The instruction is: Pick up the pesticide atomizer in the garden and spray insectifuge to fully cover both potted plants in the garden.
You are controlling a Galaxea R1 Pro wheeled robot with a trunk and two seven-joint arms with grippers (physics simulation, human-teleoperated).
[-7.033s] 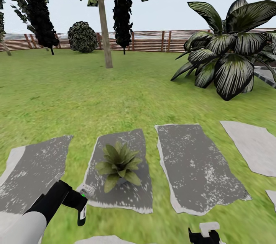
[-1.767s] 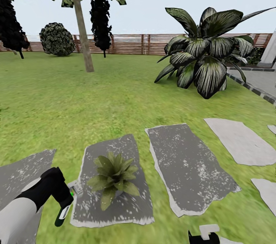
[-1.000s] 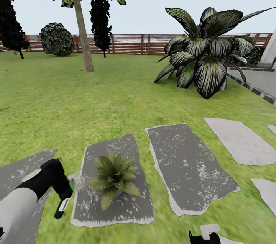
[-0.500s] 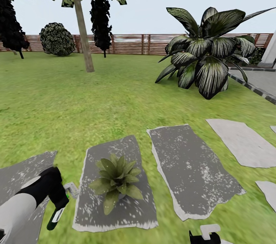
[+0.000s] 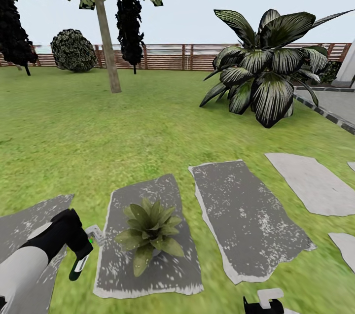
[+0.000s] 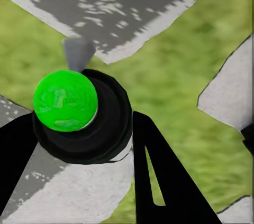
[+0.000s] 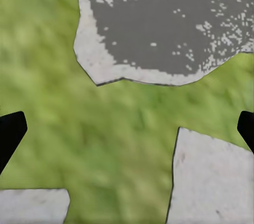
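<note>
1. Surface: green lawn (image 5: 98, 131) with irregular, flat grey stepping slabs (image 5: 246, 215), white-speckled with pale ragged edges.
2. Boundary: brown horizontal-slat fence (image 5: 172, 56); dark trees (image 5: 106, 23); large white-striped plant (image 5: 266, 72).
3. Potted plant (image 5: 150, 232): low rosette of pointed olive leaves, standing on a slab.
4. Left gripper (image 6: 79, 145): black fingers clamped on the pesticide atomizer (image 6: 82, 115), a round dark body with a glossy green cap, just beside the rosette.
5. Right gripper (image 7: 127, 129): fingertips wide apart above the grass.

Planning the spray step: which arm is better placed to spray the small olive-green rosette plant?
Left: its gripper holds the dark green-capped atomizer bottle beside the olive-green plant; the right gripper is open over grass.
</note>
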